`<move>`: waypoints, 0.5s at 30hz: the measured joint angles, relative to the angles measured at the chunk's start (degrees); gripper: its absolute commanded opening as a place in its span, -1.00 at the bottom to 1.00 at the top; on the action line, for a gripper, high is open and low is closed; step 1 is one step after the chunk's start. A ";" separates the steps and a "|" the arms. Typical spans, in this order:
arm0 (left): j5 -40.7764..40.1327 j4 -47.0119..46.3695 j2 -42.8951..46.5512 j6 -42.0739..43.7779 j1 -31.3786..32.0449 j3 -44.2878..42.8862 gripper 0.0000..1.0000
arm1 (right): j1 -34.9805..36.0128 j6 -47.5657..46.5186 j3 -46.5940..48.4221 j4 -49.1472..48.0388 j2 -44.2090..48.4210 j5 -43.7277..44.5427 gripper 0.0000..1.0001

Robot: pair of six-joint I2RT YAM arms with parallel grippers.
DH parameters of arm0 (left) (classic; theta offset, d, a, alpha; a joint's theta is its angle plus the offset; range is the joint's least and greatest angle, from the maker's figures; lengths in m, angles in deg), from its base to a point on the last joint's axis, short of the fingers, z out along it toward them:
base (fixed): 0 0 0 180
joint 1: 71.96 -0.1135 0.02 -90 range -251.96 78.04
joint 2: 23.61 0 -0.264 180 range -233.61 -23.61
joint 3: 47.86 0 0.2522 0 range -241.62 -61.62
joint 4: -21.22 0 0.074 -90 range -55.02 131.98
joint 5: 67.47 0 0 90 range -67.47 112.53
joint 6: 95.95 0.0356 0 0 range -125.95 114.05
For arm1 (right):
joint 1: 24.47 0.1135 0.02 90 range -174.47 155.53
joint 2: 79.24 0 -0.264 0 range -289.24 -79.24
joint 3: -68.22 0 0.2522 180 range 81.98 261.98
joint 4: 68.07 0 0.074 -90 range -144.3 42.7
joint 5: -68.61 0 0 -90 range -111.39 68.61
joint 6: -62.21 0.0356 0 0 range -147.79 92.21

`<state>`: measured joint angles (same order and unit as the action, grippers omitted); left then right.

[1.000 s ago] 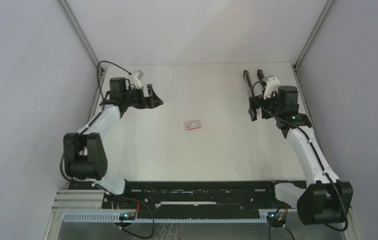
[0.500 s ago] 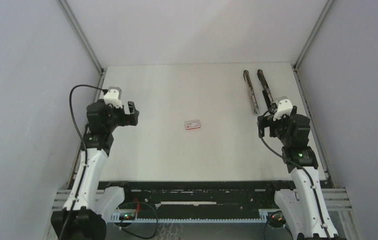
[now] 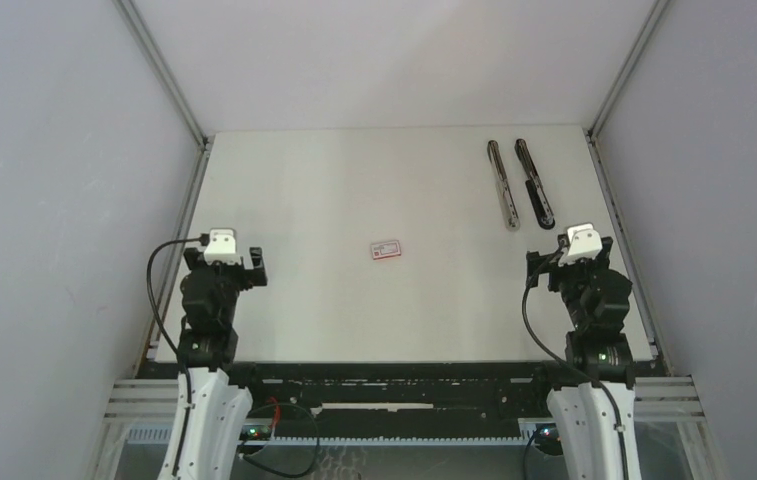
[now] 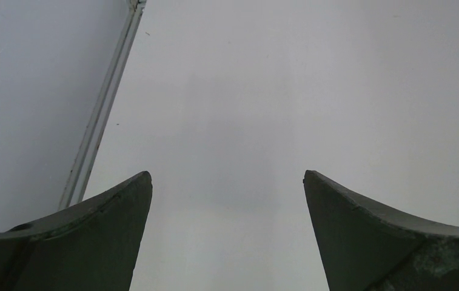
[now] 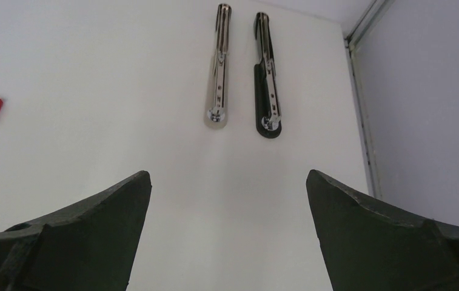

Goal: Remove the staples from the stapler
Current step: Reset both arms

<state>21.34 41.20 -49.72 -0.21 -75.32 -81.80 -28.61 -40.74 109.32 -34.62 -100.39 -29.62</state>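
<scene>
right at the near edge the two arms sit folded back over their bases. the left hand [image 4: 227, 176] is spread wide, its fingers [image 4: 93, 242] two dull, dark grey-green wedges with curved inner faces and slightly scuffed edges. nothing lies between them and they touch nothing, only bare surface showing below. the right hand [image 5: 228, 176] is the same make and just as wide apart, empty too, hanging over the near right part of the counter [image 3: 354, 310]. that counter is a flat, matte, off-white sheet, smooth and without pattern, with a thin pale metal rail [image 4: 102, 115] running along its left side where it meets the plain grey wall. around the middle lies a small flat box [image 3: 387, 249], rectangular, red-pink at the edges with a white face, well apart from both hands. further back, toward the far right corner, lie two long slim staplers, parallel, close beside each other but not touching. one is silvery, a shiny channel of polished metal ending in a rounded pale foot; the other is black with a bright metal strip along its top and a rounded dark end. whether any staples sit in that channel i cannot tell from here; it is too small to make out.
</scene>
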 measured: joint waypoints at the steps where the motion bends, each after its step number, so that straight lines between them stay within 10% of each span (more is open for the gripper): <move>1: -0.13 -0.17 0.94 0.17 0.00 0.50 0.99 | -0.04 0.00 -0.02 -0.15 1.09 0.04 1.00; 15: -4.31 -2.78 -0.11 0.52 4.63 3.30 1.00 | -4.44 -0.83 -6.99 0.00 7.63 -1.18 1.00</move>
<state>17.03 38.43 -49.83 0.31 -70.68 -78.50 -33.05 -41.57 102.32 -34.62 -92.76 -30.80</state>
